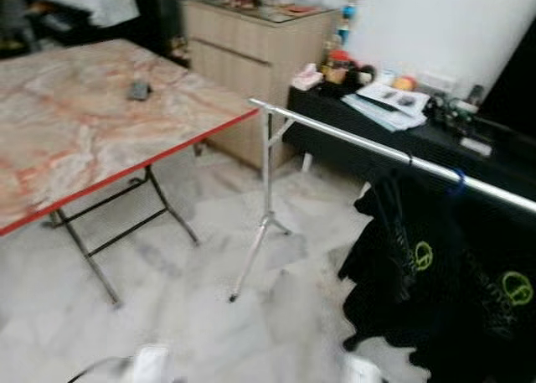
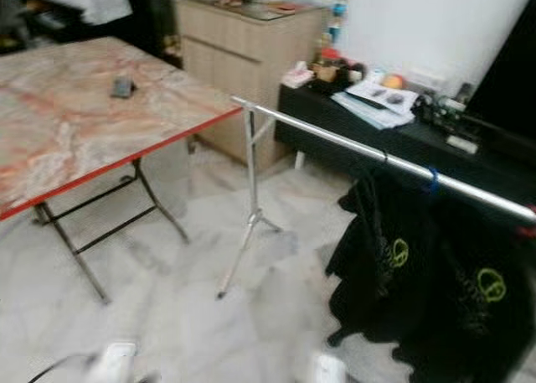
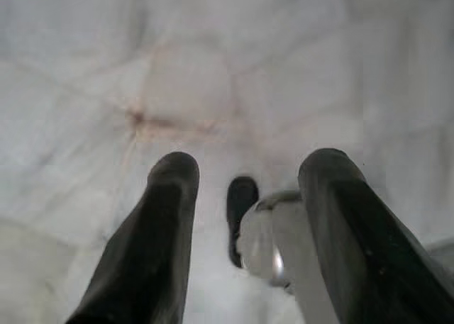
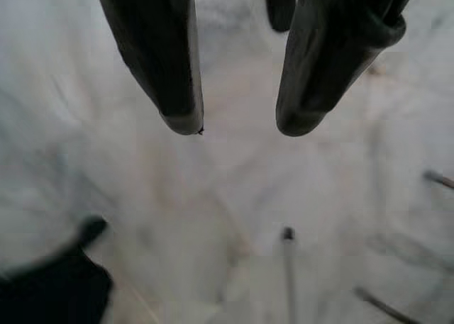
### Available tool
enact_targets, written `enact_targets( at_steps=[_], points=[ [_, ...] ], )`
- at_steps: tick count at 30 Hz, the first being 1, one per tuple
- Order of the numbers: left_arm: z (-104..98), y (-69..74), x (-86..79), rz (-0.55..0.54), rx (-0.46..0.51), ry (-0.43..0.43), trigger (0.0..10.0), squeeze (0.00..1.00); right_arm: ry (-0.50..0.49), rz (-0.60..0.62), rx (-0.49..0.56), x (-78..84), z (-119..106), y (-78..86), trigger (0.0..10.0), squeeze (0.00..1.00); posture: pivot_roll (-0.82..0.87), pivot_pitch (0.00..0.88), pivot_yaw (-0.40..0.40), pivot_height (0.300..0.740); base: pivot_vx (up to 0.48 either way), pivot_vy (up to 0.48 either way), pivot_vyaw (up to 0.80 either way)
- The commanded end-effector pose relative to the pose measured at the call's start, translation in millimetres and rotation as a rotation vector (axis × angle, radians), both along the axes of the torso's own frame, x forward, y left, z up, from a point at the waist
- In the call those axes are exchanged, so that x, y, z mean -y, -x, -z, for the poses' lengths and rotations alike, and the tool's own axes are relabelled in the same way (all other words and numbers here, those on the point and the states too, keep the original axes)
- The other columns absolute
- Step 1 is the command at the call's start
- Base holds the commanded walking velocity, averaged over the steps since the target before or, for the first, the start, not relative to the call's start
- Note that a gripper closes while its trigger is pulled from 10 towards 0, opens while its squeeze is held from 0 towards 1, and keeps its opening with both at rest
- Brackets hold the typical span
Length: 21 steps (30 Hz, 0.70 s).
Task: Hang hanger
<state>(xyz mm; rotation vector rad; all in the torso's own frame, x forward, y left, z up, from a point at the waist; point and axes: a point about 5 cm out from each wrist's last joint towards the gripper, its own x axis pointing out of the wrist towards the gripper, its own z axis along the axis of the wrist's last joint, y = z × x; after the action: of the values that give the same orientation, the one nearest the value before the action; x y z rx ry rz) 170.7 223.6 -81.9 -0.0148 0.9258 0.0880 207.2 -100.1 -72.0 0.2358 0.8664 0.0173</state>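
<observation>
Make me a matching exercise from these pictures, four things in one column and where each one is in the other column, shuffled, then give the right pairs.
Things:
1. small dark object
2. black garments
3. papers
4. blue hanger hook

Places:
A. on the black low cabinet
B. hooked over the silver rail
C. on the marble-patterned folding table
D. hanging below the rail, on the robot's right

Pairs: 1-C, 2-D, 3-A, 4-B

Place: a home living room
Floor: white marble tiles (image 1: 193, 316); folding marble-look tabletop (image 1: 75, 123)
Signs: clothes rail (image 1: 377, 148) with black garments (image 1: 419, 266); wooden cabinet (image 1: 243, 48); cluttered low black console (image 1: 394, 140)
</observation>
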Motion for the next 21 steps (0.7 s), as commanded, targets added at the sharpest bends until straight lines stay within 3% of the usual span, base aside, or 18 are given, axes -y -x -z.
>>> enact_targets(
  at_steps=[1,8,16,19,21],
  points=[
    [-5.3,-17.2,16.0,0.027,0.053,0.033,10.0,0.00,0.041,0.042,-0.057,22.0,10.1,15.2,10.0,0.00,0.01,0.020,-0.062,0.740,0.364,0.000,0.00],
    [-5.7,-17.7,16.3,0.025,0.061,0.032,10.0,0.00,0.047,0.050,-0.057,28.5,10.6,15.6,10.0,0.00,0.01,0.024,-0.063,0.740,0.347,0.000,0.00],
    [-6.5,-18.6,16.3,0.033,0.072,0.019,10.0,0.00,0.038,0.063,-0.041,29.7,9.4,13.8,10.0,0.00,0.00,0.028,-0.064,0.740,0.000,0.000,0.00],
    [-21.7,-38.9,6.9,0.050,0.188,-0.026,10.0,0.00,0.024,0.049,0.096,28.0,-4.3,-6.6,10.0,0.00,0.00,0.033,-0.062,0.740,0.000,0.000,0.00],
    [-29.4,-47.3,2.6,0.068,0.245,-0.053,10.0,0.00,0.022,0.048,0.135,28.1,-7.8,-10.7,10.0,0.00,-0.01,0.034,-0.058,0.740,0.000,0.000,0.00]
  ],
)
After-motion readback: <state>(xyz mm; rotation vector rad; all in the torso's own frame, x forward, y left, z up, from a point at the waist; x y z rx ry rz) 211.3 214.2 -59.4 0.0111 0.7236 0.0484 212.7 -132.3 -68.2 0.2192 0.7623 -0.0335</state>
